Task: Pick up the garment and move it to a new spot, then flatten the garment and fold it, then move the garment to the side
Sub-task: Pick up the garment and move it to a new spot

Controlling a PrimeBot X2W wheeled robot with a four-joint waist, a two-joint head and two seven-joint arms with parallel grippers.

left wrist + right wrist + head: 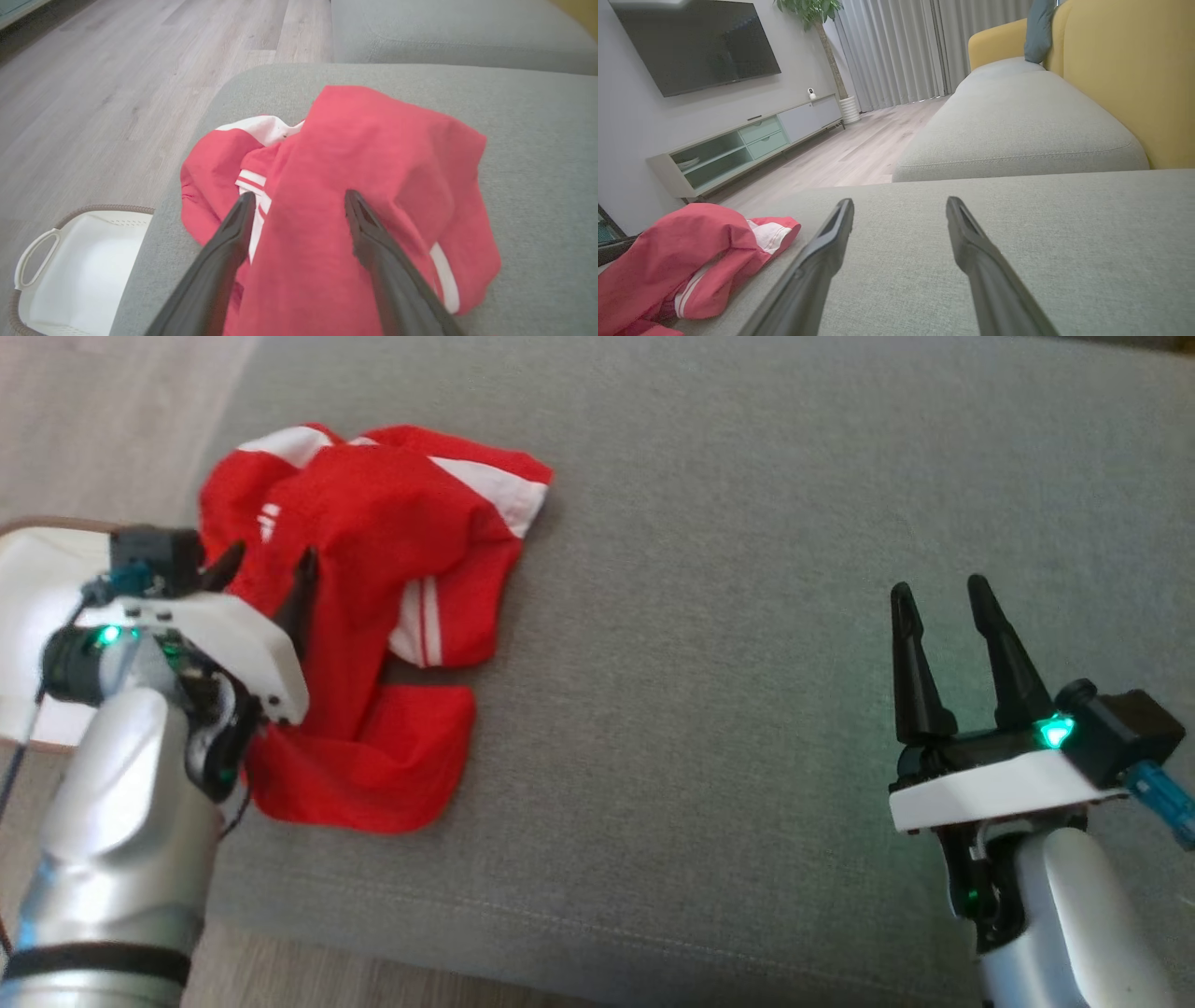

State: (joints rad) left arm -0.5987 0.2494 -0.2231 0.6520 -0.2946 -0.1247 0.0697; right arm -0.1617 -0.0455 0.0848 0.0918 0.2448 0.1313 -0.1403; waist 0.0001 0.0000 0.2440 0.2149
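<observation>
On a grey sofa cushion [700,663], a crumpled red garment [373,523] lies near the left edge. The left gripper [266,577] reaches over it, fingers spread wide; the right gripper [938,590] hovers well apart, equally wide.

A: Support surface?
B: Noted: grey sofa seat [747,709]. A red garment [373,551], white-striped, lies crumpled on it near the left edge.
A: Beside the seat?
B: Pale wood floor [117,84]; a white basket [84,266] stands on it.
</observation>
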